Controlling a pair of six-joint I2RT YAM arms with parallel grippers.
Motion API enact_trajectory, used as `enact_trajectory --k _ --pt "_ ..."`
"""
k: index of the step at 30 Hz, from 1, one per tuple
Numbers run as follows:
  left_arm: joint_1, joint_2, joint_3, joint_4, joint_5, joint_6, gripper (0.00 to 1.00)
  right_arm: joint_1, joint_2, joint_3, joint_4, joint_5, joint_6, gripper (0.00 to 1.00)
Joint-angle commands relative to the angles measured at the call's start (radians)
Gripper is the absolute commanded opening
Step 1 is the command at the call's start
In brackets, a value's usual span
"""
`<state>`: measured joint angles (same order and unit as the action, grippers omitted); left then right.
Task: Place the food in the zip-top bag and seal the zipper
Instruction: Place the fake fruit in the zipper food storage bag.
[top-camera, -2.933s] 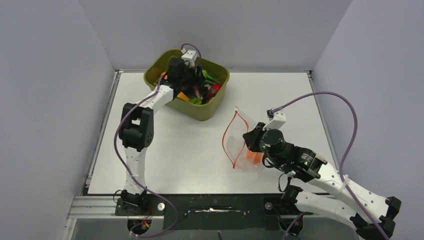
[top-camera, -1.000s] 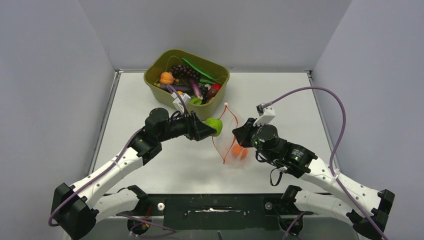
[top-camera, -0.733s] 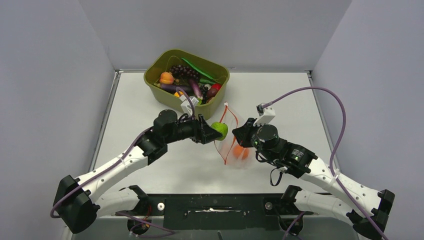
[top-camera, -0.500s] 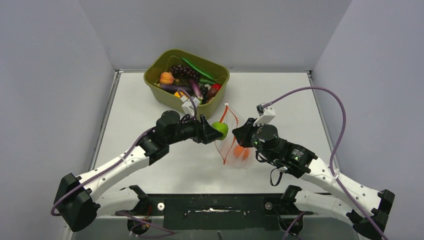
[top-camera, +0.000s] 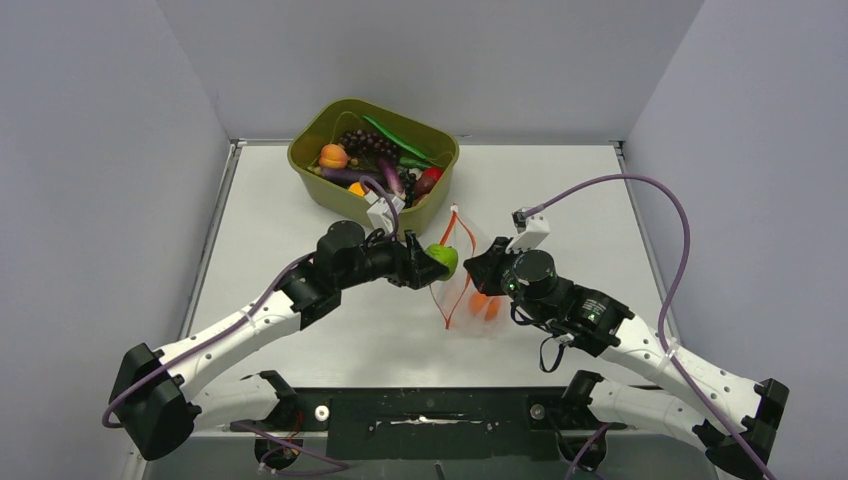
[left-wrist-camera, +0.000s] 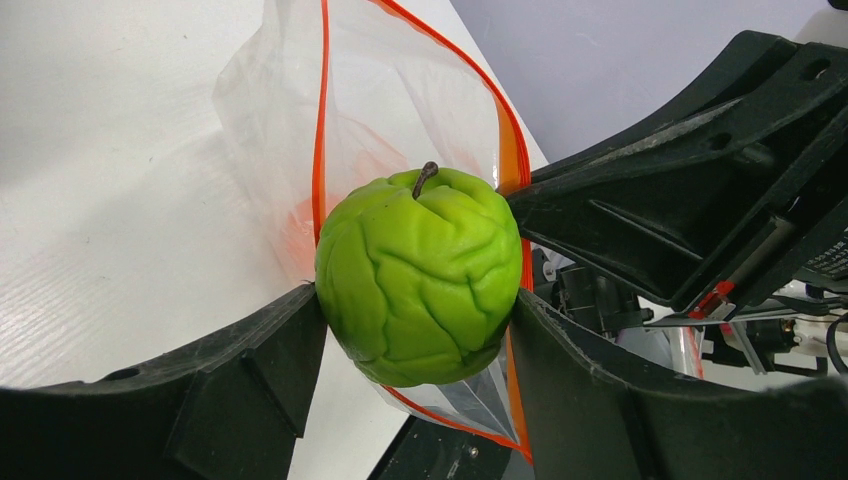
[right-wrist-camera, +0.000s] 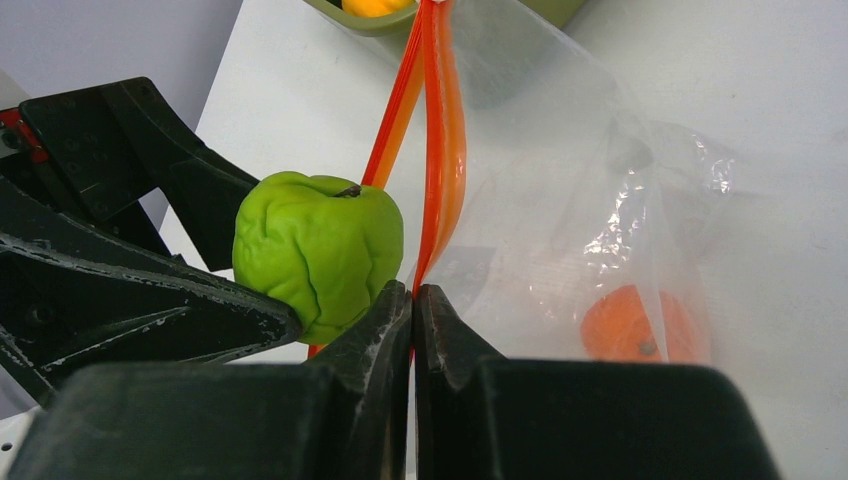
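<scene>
At zipper (right-wrist-camera: 438, 150) pinched by right end effector (right-wrist-camera: 412, 300): left end effector (left-wrist-camera: 415, 325) clamping green fruit (left-wrist-camera: 420, 270)

Robot lab cell, plain grey walls (top-camera: 100, 200), white table (top-camera: 570, 190)

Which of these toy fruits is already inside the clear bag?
The orange round fruit lying at the bottom of the bag. The green fruit is only at its mouth, held in the left gripper, and the others sit in the olive tub.
</scene>
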<state>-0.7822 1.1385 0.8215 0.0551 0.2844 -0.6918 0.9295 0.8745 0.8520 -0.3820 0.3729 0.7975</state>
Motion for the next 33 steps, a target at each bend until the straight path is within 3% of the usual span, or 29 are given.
enact_trajectory --k 1,16,30,33 --pt "-0.009 -0.009 0.058 0.028 -0.002 0.023 0.66 -0.003 -0.015 0.001 0.063 -0.001 0.012 0.0" --pt "-0.012 -0.029 0.097 -0.067 -0.054 0.069 0.69 -0.004 -0.019 0.007 0.049 0.008 0.029 0.0" --pt "-0.015 0.026 0.111 -0.143 -0.138 0.123 0.64 -0.004 -0.047 -0.005 0.034 0.008 0.033 0.0" --pt "-0.017 0.043 0.106 -0.119 -0.128 0.127 0.55 -0.003 -0.048 0.002 0.027 0.009 0.029 0.0"
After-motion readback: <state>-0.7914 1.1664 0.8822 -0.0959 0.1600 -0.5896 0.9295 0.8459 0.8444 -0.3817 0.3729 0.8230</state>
